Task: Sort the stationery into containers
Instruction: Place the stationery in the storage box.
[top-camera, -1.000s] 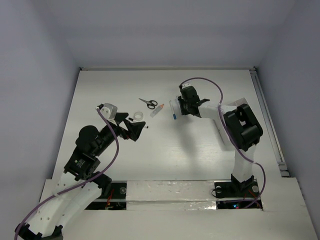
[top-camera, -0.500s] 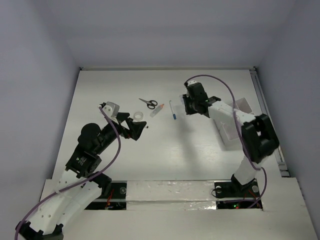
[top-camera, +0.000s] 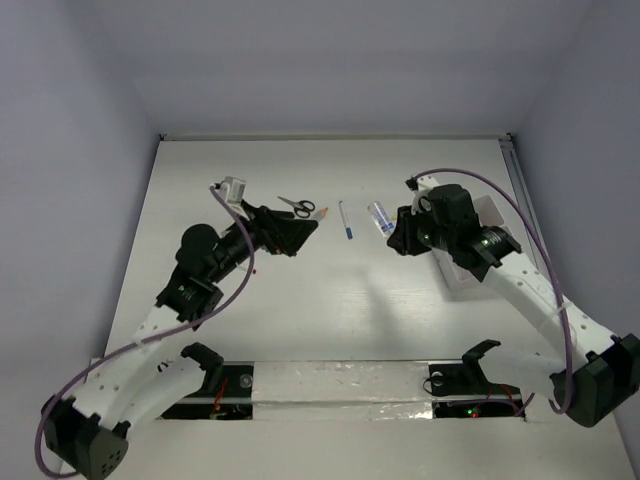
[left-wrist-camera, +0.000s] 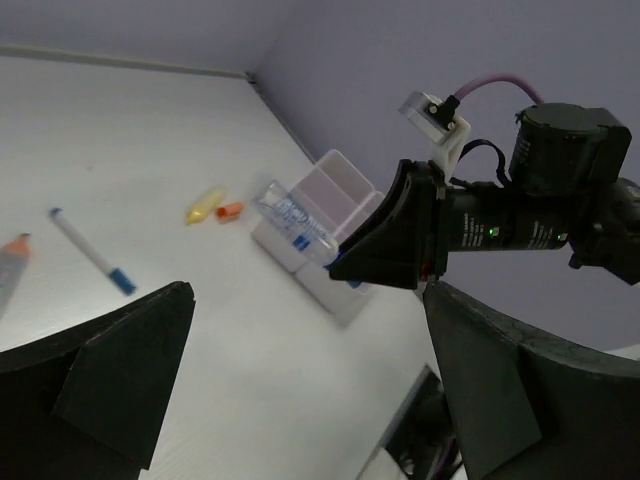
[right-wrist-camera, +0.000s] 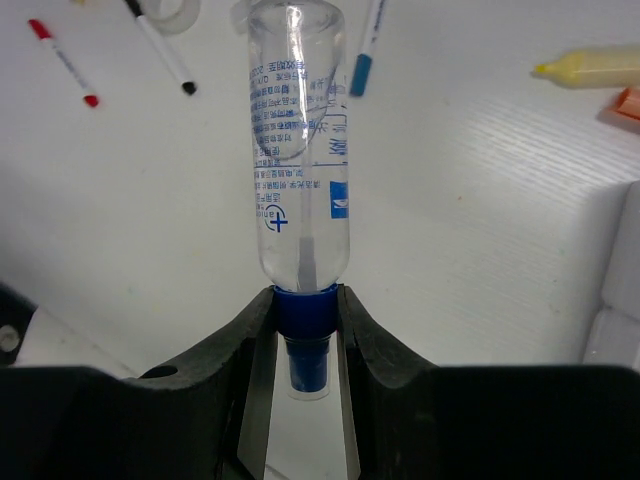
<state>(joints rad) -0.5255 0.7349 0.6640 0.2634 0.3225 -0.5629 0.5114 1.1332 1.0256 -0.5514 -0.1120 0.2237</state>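
My right gripper (top-camera: 397, 232) is shut on the blue cap of a clear plastic bottle (top-camera: 379, 215) and holds it above the table; in the right wrist view the bottle (right-wrist-camera: 298, 150) sticks out past the fingers (right-wrist-camera: 240, 340). The white containers (top-camera: 490, 209) lie partly under the right arm, and also show in the left wrist view (left-wrist-camera: 335, 185). My left gripper (top-camera: 297, 236) is open and empty, next to the black-handled scissors (top-camera: 296, 206). A blue-and-white pen (top-camera: 344, 219) lies between the grippers. Yellow (left-wrist-camera: 204, 205) and orange pieces (left-wrist-camera: 230, 211) lie near the containers.
An orange-capped tube (top-camera: 321, 213) lies right of the scissors. In the right wrist view a red-tipped pen (right-wrist-camera: 60, 60) and a black-tipped pen (right-wrist-camera: 160, 48) lie at the top left. The walls close in on three sides.
My right gripper has moved right and nearer with the bottle, away from the blue-and-white pen. My left gripper has moved forward and right, toward the scissors.
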